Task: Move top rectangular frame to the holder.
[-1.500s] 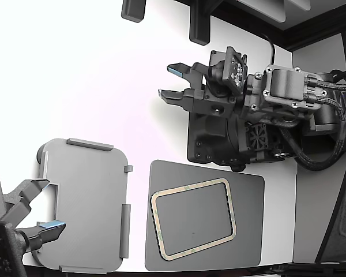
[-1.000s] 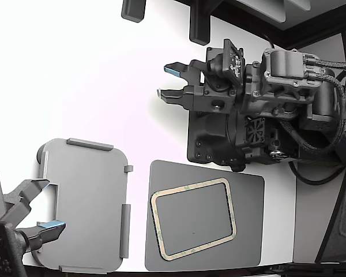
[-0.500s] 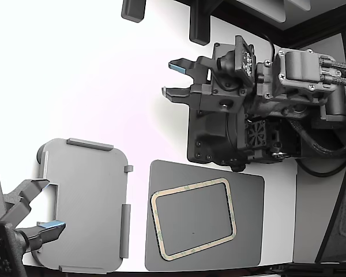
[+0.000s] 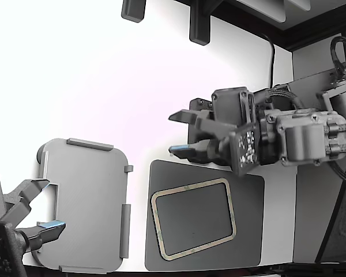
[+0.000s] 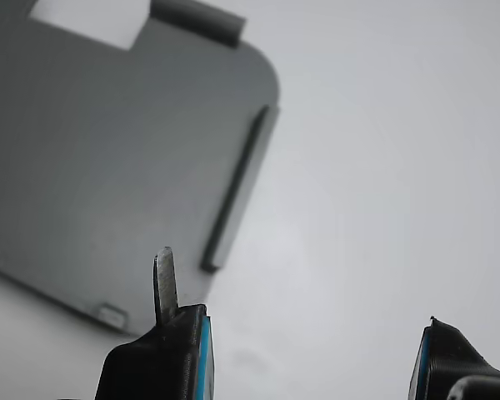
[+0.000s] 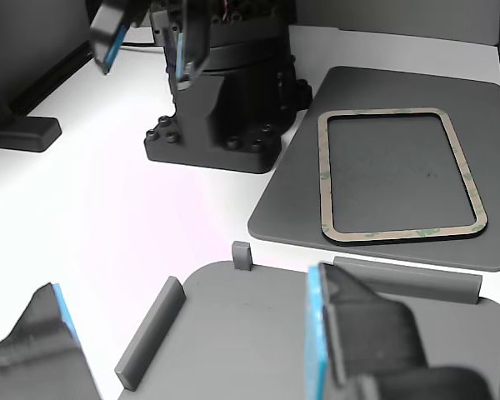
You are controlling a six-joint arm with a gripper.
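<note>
Gripper: black gripper (image 4: 183,134), jaws apart, empty, centre-right of exterior view.
Frame: cream rectangular frame (image 4: 154,218) flat on dark grey pad (image 4: 251,231).
Holder: light grey plate (image 4: 86,196), lower left.

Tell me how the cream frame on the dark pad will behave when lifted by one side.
The frame is a narrow strip around a hollow centre, so it will probably flex or sag if held at one side. It looks light and, being flat, should not roll. It lies flush on the dark pad, so catching an edge may be awkward.
</note>
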